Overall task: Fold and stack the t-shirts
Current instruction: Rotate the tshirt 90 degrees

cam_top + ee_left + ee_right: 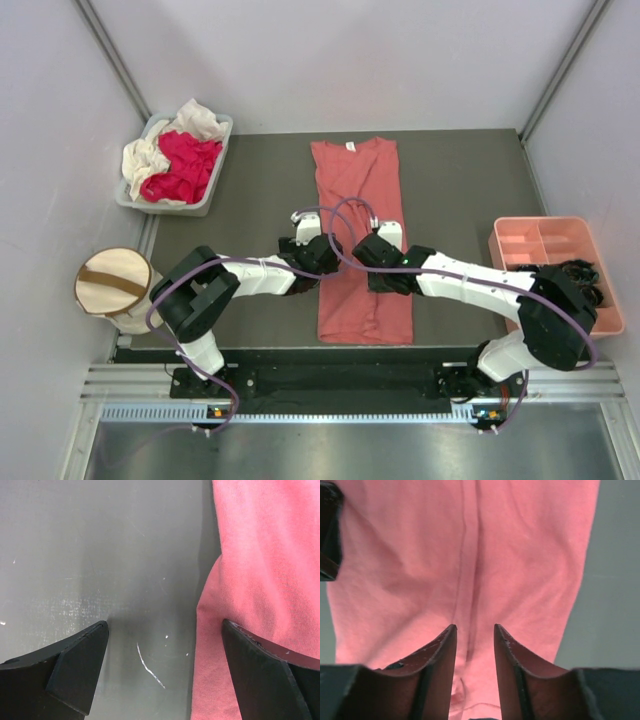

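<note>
1. Top view: salmon-pink shirt (360, 170) folded into a long strip mid-counter (250, 200), running from far edge to near edge. Left gripper (308, 222) at its left border, right gripper (385, 235) above mid-length. Magenta-red shirt (185, 165) and cream shirt (148, 160) heaped in the grey bin (216, 150) at the far-left corner.
2. Left wrist: fingers (85, 655) spread wide, straddling the cloth's border. Lower and catch every layer before closing.
3. Right wrist: fingers (440, 650) nearly together, pinching nothing. Open wider and grip level with the left gripper.

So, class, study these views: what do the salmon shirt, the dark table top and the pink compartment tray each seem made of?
The salmon shirt: soft knit cloth, probably cotton jersey, matt; fine knit texture and soft creases show. The table top: hard, dark grey, slight sheen, maybe laminate or coated board; pale scratches mark it. The tray: likely rigid moulded plastic, smooth, with thin even walls.
</note>
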